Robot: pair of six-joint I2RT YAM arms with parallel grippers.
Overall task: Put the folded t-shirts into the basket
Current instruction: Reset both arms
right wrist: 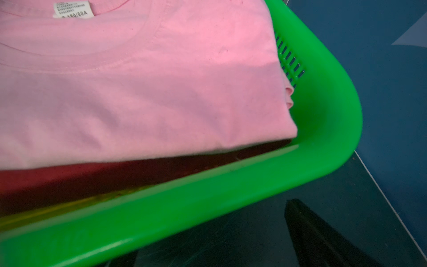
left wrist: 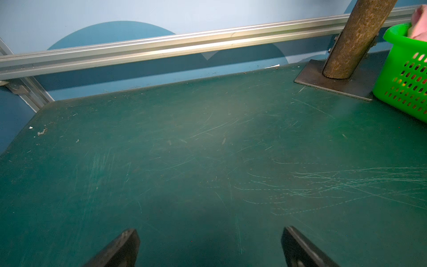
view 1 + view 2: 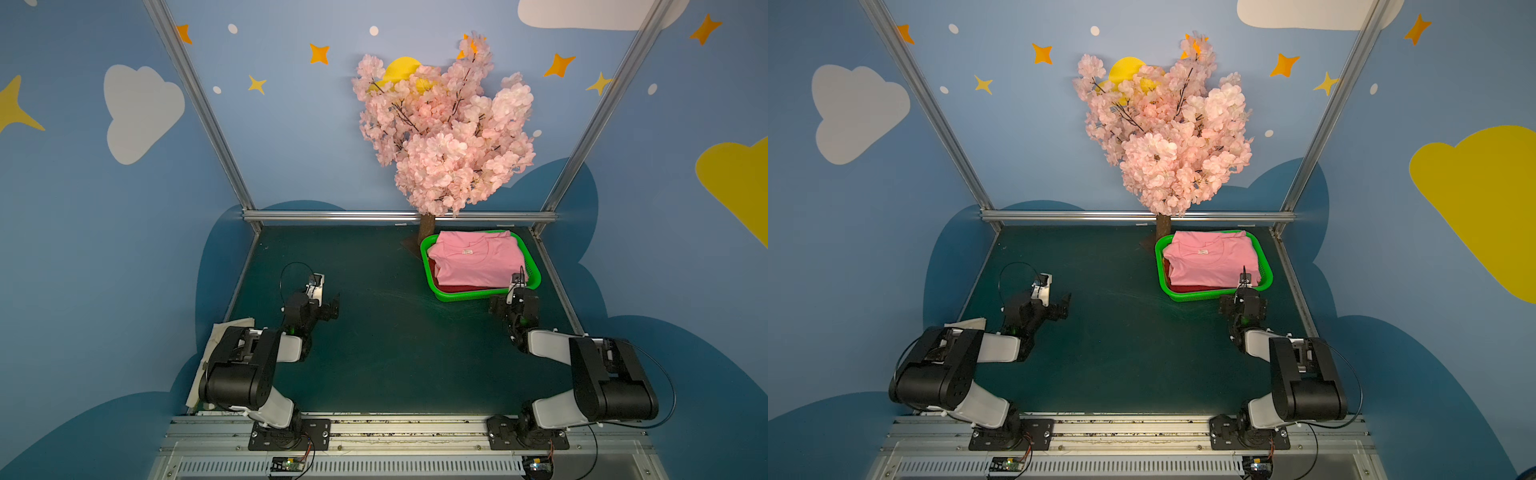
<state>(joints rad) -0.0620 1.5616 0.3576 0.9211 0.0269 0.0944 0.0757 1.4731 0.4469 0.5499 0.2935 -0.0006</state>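
Green tabletop point(image 3: 395, 332) in a top view carried the basket point(image 3: 457, 296), folded t-shirts point(image 3: 473, 257) stacked inside, pink uppermost. In its wrist view the left gripper point(image 2: 209, 233) gaped empty, well apart from the basket; the nearer right gripper point(image 1: 212, 233), in its own, gaped empty just outside the rim.

Walls point(image 3: 291, 145) are looking evenly lit in both top views while the green table point(image 3: 395, 353) is sitting dimmer, and the wide lens is making the frame posts point(image 3: 201, 108) lean outward. The aluminium rail point(image 2: 175, 44) is catching glare in the left wrist view, and the basket rim point(image 1: 184, 208) is blurring close up in the right wrist view.
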